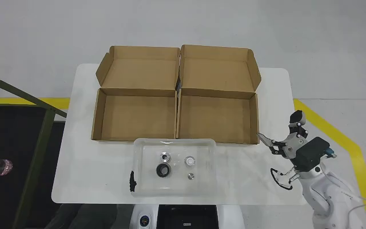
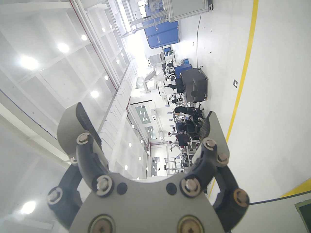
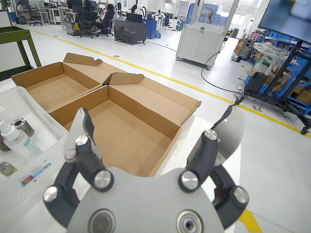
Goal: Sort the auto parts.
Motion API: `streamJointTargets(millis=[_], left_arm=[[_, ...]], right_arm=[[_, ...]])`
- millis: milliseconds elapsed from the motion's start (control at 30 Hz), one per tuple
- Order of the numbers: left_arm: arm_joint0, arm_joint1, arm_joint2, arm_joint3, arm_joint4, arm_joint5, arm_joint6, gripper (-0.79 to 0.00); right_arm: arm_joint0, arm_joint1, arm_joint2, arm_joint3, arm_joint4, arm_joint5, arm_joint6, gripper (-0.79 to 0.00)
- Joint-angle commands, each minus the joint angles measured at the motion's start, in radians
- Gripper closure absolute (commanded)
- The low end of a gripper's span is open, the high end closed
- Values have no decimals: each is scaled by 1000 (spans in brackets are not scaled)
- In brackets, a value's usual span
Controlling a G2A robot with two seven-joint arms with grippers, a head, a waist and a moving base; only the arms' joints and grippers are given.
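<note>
At the right edge of the bench point(image 1: 74, 172), I see my right hand point(image 1: 266, 153) open and empty; my left hand point(image 2: 144, 109) is open too. The auto parts point(image 1: 164, 170) lie in the clear tray point(image 1: 171, 139).

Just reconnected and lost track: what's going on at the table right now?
Nothing is sorted yet. The small parts lie in the clear tray at the near edge of the table; both cardboard boxes behind it are empty. The right tool hangs open near the right edge, holding nothing. The left tool is open too, aimed off at the room.
</note>
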Motion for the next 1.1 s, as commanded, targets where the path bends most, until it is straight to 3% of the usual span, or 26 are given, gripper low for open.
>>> streamJointTargets(millis=[0, 600, 867, 1067], left_arm=[[0, 0, 0, 0, 0, 0, 0, -784], [0, 0, 0, 0, 0, 0, 0, -785], [0, 0, 0, 0, 0, 0, 0, -785], [0, 0, 0, 0, 0, 0, 0, -785]], right_arm=[[0, 0, 0, 0, 0, 0, 0, -785], [1, 0, -2, 0, 0, -1, 4, -785], [48, 10, -48, -10, -12, -91, 115, -785], [102, 20, -111, -30, -16, -207, 273, -785]])
